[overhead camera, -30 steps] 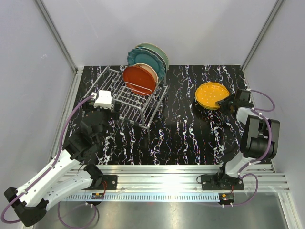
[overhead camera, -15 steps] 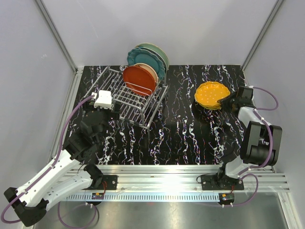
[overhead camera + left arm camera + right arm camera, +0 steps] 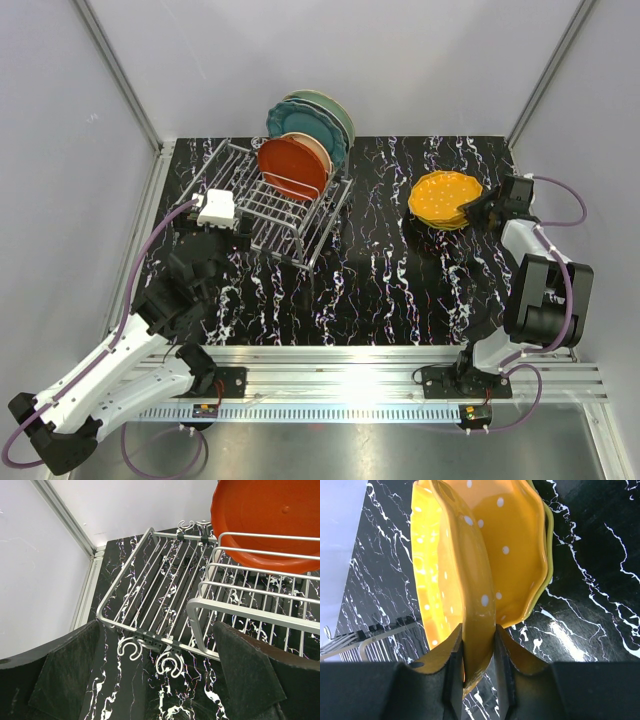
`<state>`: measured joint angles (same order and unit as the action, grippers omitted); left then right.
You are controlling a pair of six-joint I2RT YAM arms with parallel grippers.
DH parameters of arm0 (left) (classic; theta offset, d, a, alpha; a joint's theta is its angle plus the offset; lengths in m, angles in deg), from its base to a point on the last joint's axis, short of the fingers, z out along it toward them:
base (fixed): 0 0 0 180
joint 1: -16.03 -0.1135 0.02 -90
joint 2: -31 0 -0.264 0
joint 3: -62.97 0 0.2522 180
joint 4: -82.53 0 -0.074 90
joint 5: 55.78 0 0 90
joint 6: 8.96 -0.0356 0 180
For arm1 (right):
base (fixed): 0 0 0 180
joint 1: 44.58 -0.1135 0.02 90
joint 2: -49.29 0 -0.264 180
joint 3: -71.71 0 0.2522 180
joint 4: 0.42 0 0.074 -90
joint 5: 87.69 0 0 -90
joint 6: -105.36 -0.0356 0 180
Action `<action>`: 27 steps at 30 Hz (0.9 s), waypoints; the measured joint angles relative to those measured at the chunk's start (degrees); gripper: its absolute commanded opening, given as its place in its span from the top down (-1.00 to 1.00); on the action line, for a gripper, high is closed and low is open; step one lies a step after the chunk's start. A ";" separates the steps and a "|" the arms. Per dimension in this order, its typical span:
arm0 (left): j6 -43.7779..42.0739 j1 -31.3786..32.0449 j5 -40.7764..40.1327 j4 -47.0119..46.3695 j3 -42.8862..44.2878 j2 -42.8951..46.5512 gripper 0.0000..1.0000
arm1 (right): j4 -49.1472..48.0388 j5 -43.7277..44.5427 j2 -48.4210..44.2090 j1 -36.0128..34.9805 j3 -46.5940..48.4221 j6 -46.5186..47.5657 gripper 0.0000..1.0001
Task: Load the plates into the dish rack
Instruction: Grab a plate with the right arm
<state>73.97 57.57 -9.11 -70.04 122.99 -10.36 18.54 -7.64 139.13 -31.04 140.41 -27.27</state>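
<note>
Top external view: the dish rack point(image 3: 270, 205) sits skewed to the tabletop point(image 3: 380, 290) edges, close to the left wall, its far corner near the back wall. Four plates stand on edge in the raised frame at the rack's far right. The red-orange plate point(image 3: 291, 167) is in front, then the cream-centred plate point(image 3: 316, 150), the dark teal plate point(image 3: 298, 115) and the mint green plate point(image 3: 335, 108). Their faces turn toward the rack's near left.

A broad stretch of bare marbled tabletop lies right of the rack. Beyond it, well apart from the rack and near the right wall, is the dotted orange-yellow plate point(image 3: 445, 197), face up. It is slightly tipped.

The right tool point(image 3: 478, 212) meets that plate at the edge farthest from the rack. In the right wrist view its tool point(image 3: 479, 645) is clenched on the plate's wavy rim, one pad on each side. A thin lime green plate point(image 3: 549, 535) edge shows behind it.

The left tool point(image 3: 225, 225) hangs at the rack's near left edge. Its fingers point(image 3: 65, 680) are spread wide, grasping nothing, with the rack's hooked corner between them.
</note>
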 measured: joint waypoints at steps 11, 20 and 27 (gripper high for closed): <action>0.00 0.00 0.00 0.02 0.00 0.00 -0.98 | 4.46 1.01 -1.16 -0.04 3.10 1.36 1.00; 0.00 0.00 0.00 0.02 0.00 0.07 -0.98 | 5.51 0.72 -3.41 -0.04 3.96 0.79 1.00; 0.00 0.00 -0.02 0.02 0.00 0.39 -0.98 | 8.20 -1.66 -8.31 -0.04 3.89 1.25 1.00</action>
<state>73.97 57.57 -9.13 -70.02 122.99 -9.97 26.73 -9.31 130.82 -31.08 144.30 -26.03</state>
